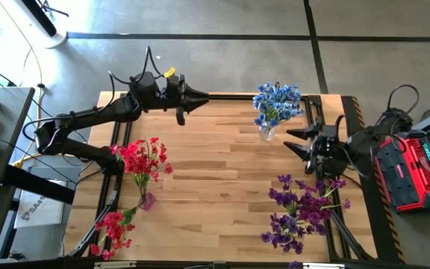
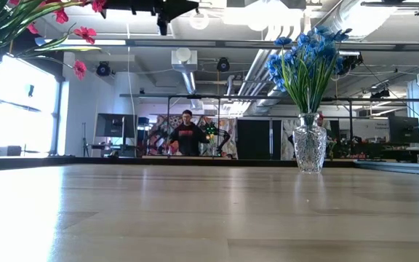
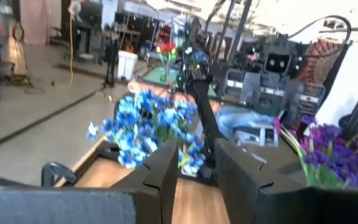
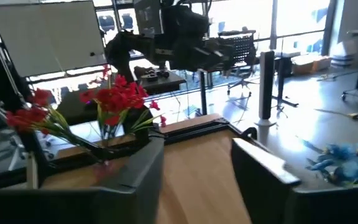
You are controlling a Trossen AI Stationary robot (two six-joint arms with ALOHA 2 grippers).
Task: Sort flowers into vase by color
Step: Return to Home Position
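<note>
High view reference: we read the wooden table (image 1: pixel 222 187) as a clock face, with 12 o'clock at this view's top edge.
Left gripper (image 1: pixel 202 97): over the table's 12 o'clock edge, between 11 and 12 o'clock, pointing toward 3 o'clock. In the left wrist view we see a narrow gap between its fingers, with nothing held.
Right gripper (image 1: pixel 290 140): at 2 o'clock, pointing toward 9 o'clock. Its fingers are about half open, with nothing between them.
Blue flowers (image 1: pixel 277 103): at 1 o'clock, standing upright in a cut-glass vase (image 2: pixel 310 149). The right gripper is near this vase and apart from it.
Red flowers (image 1: pixel 145 158): at 9 o'clock, with stems running down into a small vase (image 1: pixel 146 200) at 8 o'clock.
Second red spray (image 1: pixel 114 228): at 8 o'clock, near the table's corner and farther out than the first. We cannot tell whether a vase holds it.
Purple flowers (image 1: pixel 301 208): at 4 o'clock, in one spreading bunch. We cannot make out their vase.
Spacing: the three colours stand well apart, each in its own place.
Person (image 2: pixel 188 135): in the low view, in the room behind the table, well away from both arms.
</note>
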